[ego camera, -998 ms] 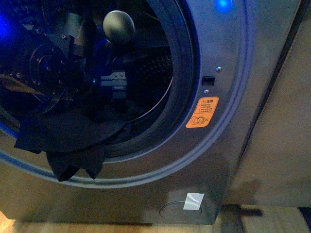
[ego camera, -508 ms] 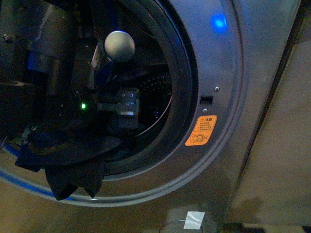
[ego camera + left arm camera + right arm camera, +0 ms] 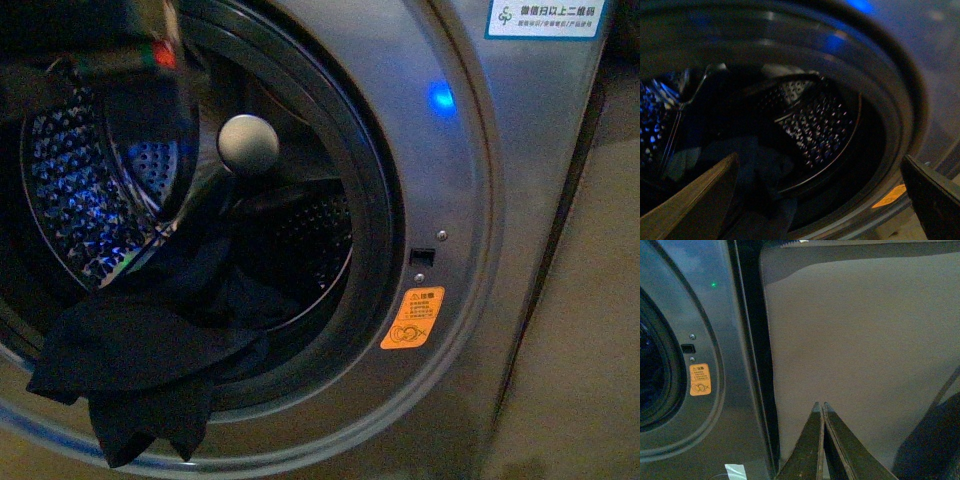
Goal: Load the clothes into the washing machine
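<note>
Clothes [image 3: 140, 350] draped over washing machine [image 3: 470, 200] porthole lip, tail hanging down outside

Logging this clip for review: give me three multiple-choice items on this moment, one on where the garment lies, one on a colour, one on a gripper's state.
1. Where is the dark navy soft garment?
A. wholly inside the drum
B. draped over the black porthole rim, partly hanging outside
C. on the floor

2. What colour is the warning sticker on the grey metallic washing machine?
A. orange
B. green
C. white

3. How are the right gripper fingers set?
A. wide apart
B. closed together, empty
C. clamped on cloth

Answers: 1 B, the front view shows cloth spilling over the rim; 2 A, plainly orange; 3 B, right wrist view shows fingers touching, nothing between.
</note>
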